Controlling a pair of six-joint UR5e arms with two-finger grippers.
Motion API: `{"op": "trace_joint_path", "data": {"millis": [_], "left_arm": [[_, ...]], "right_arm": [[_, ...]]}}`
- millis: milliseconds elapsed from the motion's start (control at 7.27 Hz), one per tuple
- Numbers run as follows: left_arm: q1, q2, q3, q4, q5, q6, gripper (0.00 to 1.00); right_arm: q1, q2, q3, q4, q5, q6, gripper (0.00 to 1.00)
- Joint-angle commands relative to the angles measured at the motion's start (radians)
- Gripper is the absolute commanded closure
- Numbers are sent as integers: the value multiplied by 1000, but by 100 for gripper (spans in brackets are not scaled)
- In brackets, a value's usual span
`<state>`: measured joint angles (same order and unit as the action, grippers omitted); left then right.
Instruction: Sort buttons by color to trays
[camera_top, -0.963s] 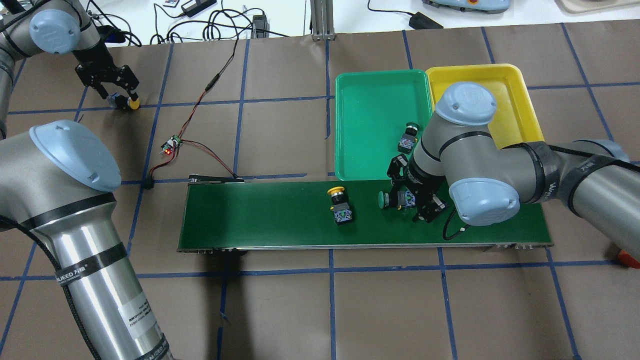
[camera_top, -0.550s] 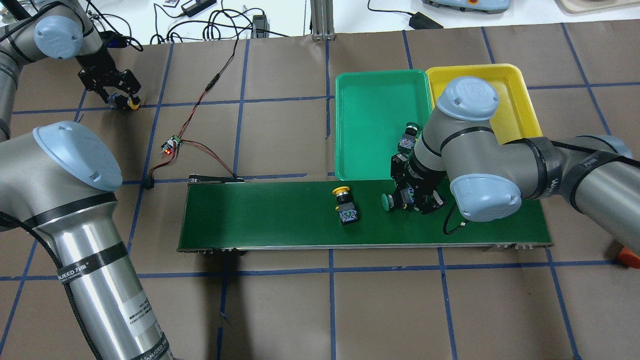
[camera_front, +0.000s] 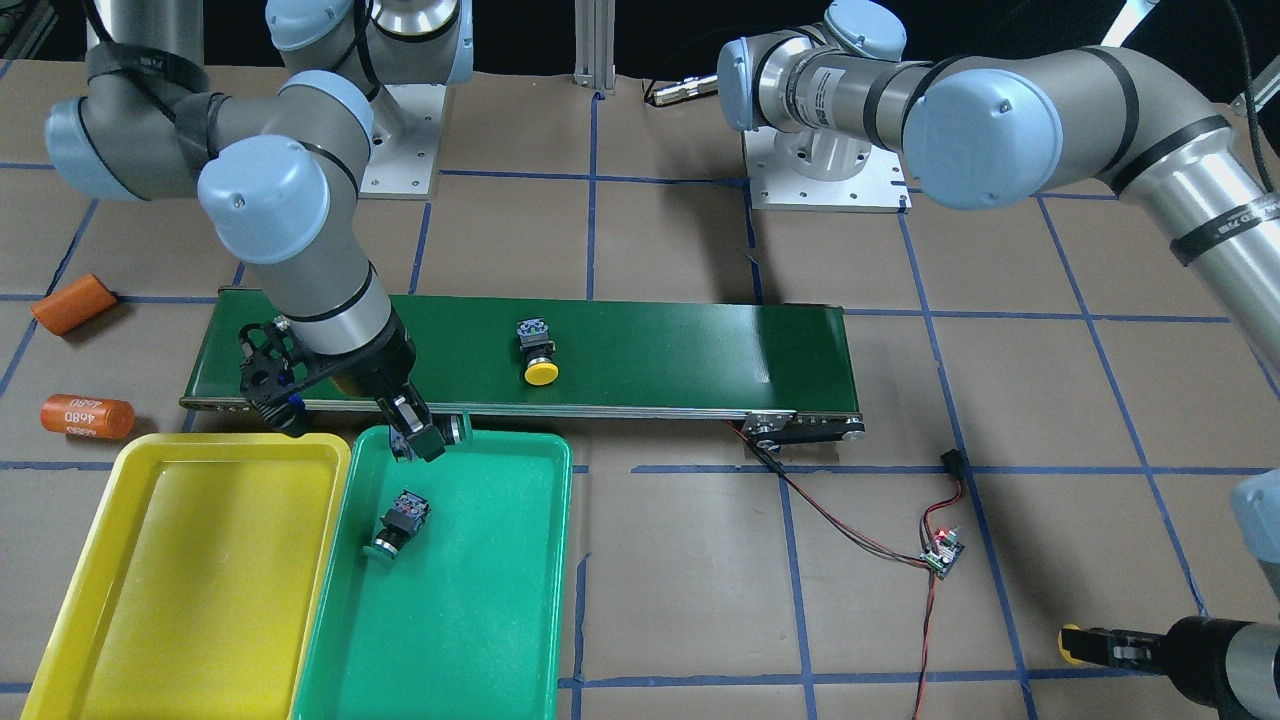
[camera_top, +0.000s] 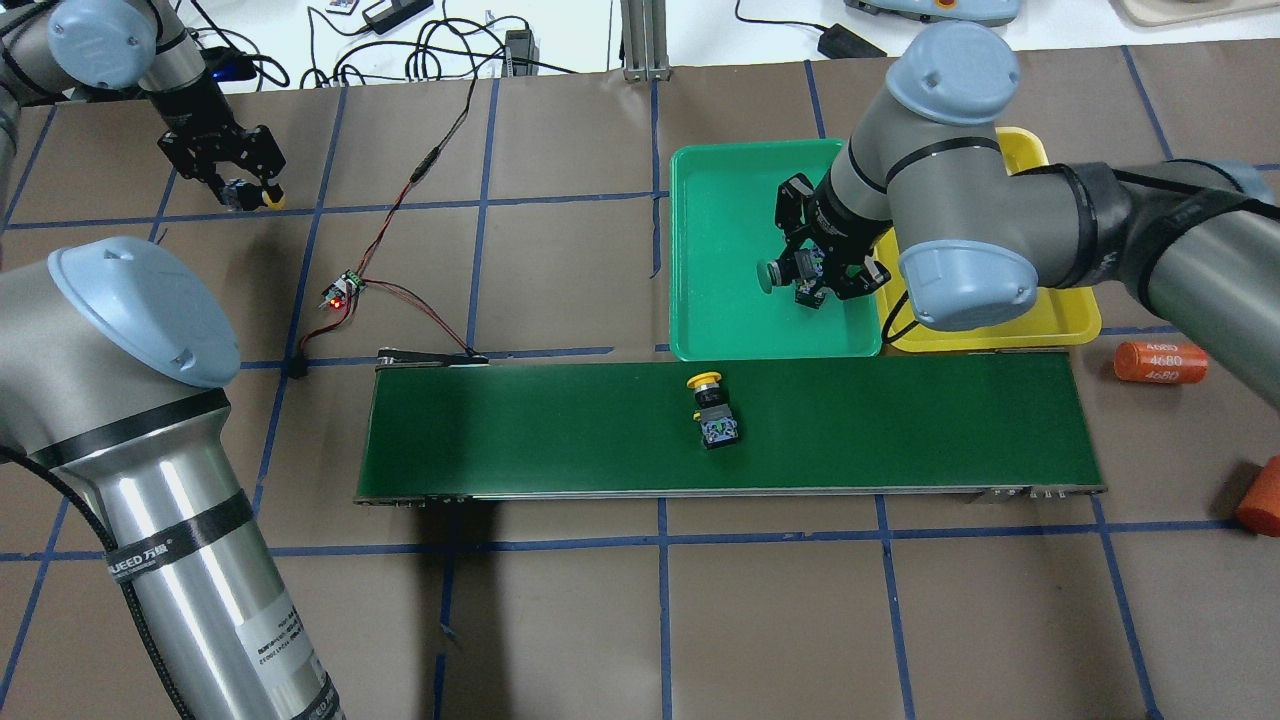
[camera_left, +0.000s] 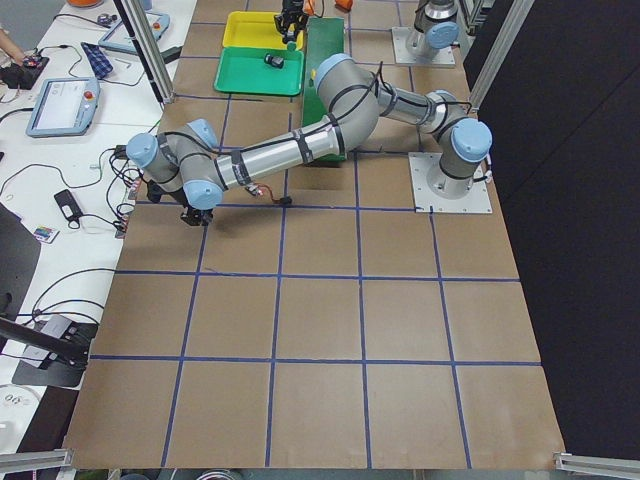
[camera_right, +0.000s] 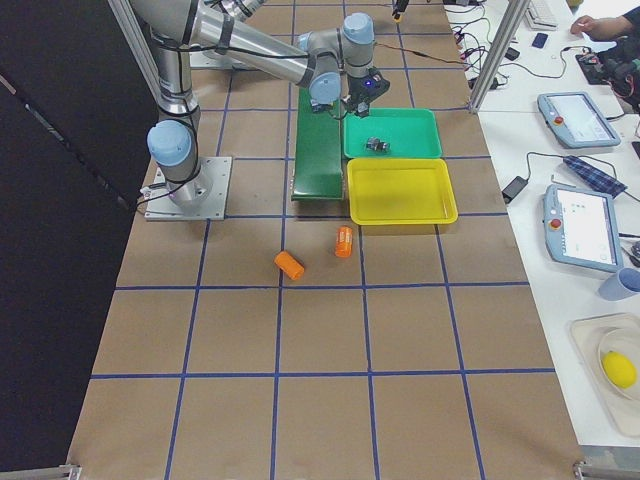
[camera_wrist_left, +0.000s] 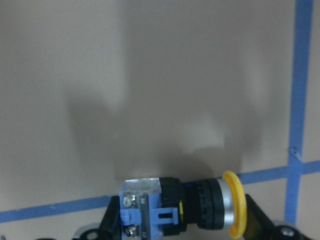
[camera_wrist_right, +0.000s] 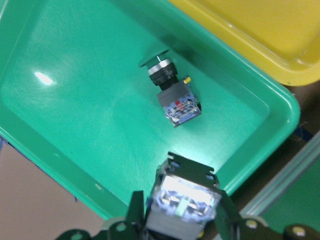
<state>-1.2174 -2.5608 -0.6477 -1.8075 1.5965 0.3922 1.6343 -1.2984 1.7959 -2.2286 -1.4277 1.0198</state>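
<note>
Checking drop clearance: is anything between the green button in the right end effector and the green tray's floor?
Nothing visible. The right end effector holds the green button over bare green tray floor. The other green button lies apart, farther into the tray.

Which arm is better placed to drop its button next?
Right: the right gripper holds a green button above the green tray; the left gripper holds a yellow button far from the yellow tray.

Green tray (camera_wrist_right: 75, 100): smooth glossy plastic, bright glare spot. Yellow tray (camera_front: 200, 560): same glossy plastic. Belt (camera_top: 550, 420): smooth, faint sheen. Table (camera_top: 560, 620): matt brown paper cover. Yellow button (camera_wrist_left: 180, 212): plastic cap, shiny metal collar, clear plastic block.
</note>
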Motion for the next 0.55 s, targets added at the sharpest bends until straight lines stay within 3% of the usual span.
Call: {"op": "trace_joint_path", "data": {"millis": [0, 275, 413], "left_arm": [[-90, 135, -10, -214, -46, -137, 100], [-189, 267, -158, -231, -42, -263, 100], [-191, 357, -288, -222, -49, -266, 100]], "right_arm": [[-5, 62, -73, 1, -14, -16, 0], [-8, 29, -84, 50, -16, -42, 0], [-13, -51, -82, 160, -36, -225, 0]]}}
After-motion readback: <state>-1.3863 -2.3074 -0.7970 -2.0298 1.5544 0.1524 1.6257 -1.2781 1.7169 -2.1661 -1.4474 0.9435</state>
